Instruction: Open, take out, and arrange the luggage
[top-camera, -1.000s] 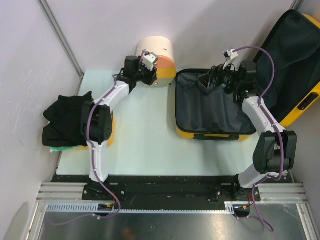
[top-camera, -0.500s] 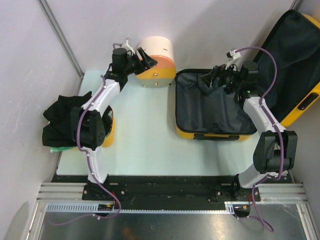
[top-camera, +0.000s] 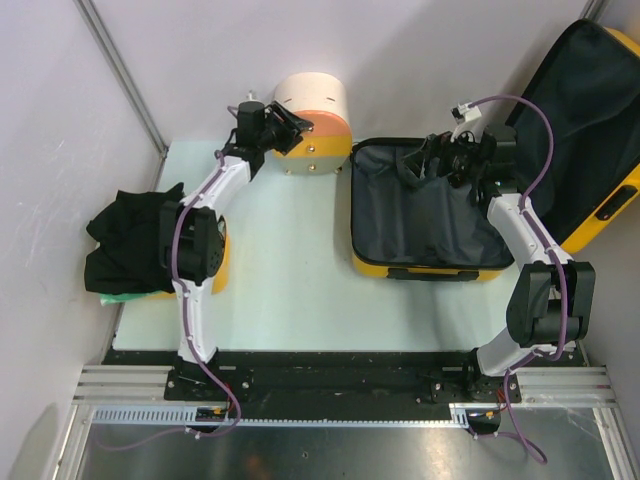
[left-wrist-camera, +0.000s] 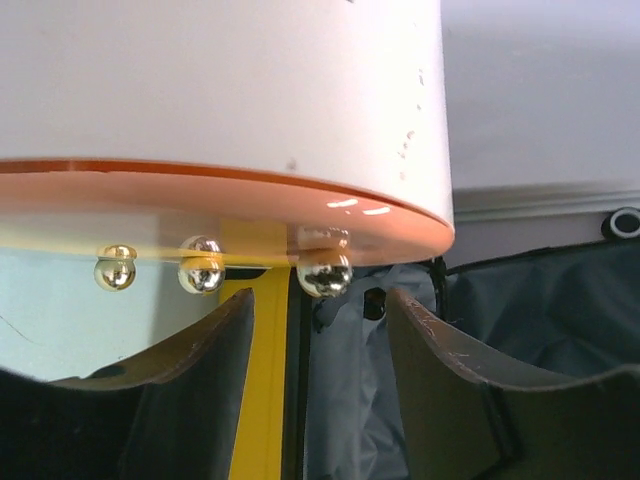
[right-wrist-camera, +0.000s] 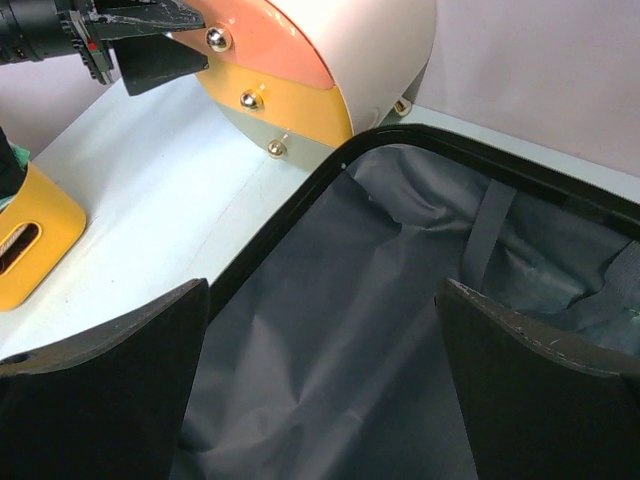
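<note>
The luggage (top-camera: 420, 215) lies open on the table, its dark lining up and its yellow shell showing along the near edge. Its lid (top-camera: 590, 120) leans against the right wall. My right gripper (top-camera: 415, 162) is open and empty above the lining at the back left of the luggage; in the right wrist view (right-wrist-camera: 322, 290) only lining (right-wrist-camera: 330, 380) lies between its fingers. My left gripper (top-camera: 290, 127) is open and empty at the near end of the cream-and-orange cylinder (top-camera: 315, 115). In the left wrist view (left-wrist-camera: 318, 300) the cylinder (left-wrist-camera: 220, 90) fills the top.
A pile of black clothes (top-camera: 125, 240) lies on a small yellow tub (top-camera: 217, 262) at the table's left edge. The cylinder (right-wrist-camera: 320, 50) stands close to the luggage's back left corner. Walls close in the back and both sides.
My left gripper rose a little beside the cylinder, turning at the wrist. My right gripper has barely moved.
</note>
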